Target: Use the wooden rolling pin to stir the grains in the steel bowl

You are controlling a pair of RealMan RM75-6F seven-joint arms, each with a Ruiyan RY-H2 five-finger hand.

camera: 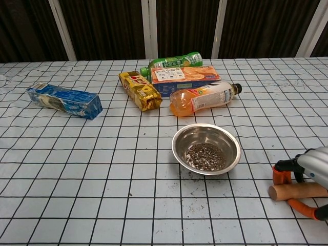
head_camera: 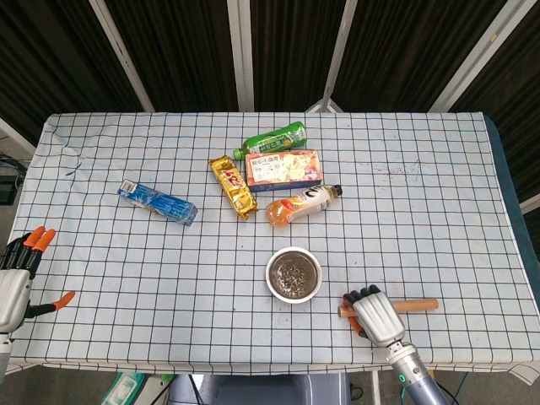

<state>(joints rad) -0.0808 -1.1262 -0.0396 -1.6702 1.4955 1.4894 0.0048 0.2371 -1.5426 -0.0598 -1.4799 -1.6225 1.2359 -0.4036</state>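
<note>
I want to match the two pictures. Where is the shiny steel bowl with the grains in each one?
Head view: round steel bowl, low, just right of middle.
Chest view: the bowl, right of middle, close to the camera.
Shared landmark: orange juice bottle lying just behind it.

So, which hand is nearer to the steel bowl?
The right hand, on the rolling pin beside the steel bowl. The left hand is at the table's far left edge.

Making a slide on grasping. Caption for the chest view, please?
Right hand curls over the rolling pin lying on the table beside the steel bowl of grains.
</note>
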